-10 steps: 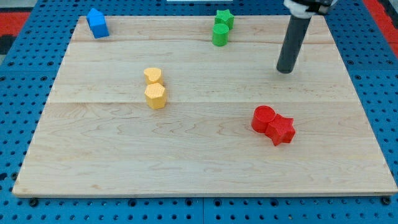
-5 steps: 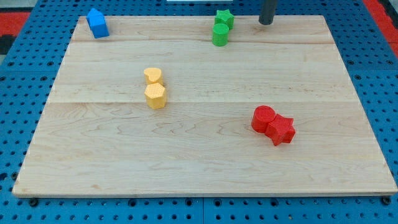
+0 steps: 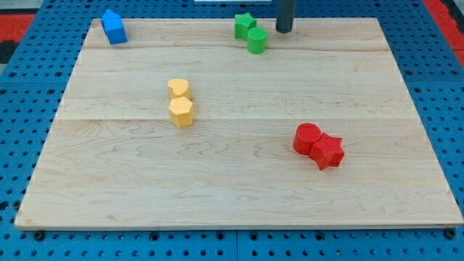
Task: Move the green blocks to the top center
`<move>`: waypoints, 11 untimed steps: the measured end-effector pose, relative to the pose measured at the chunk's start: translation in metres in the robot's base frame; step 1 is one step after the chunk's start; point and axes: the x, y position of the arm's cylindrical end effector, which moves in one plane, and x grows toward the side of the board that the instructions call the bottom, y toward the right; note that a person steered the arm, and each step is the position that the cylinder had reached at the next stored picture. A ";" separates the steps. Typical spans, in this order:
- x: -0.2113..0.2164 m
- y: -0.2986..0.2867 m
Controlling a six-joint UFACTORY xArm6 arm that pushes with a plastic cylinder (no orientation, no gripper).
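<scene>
While at top centre, green star (image 3: 244, 25) and green cylinder (image 3: 256, 40) just left of my tip (image 3: 283, 30).

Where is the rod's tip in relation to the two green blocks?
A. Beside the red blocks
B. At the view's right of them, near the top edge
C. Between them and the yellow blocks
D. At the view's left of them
B: my tip stands near the board's top edge, just to the view's right of the green star and the green cylinder, far from the other blocks.
</scene>
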 end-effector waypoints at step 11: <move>0.039 -0.020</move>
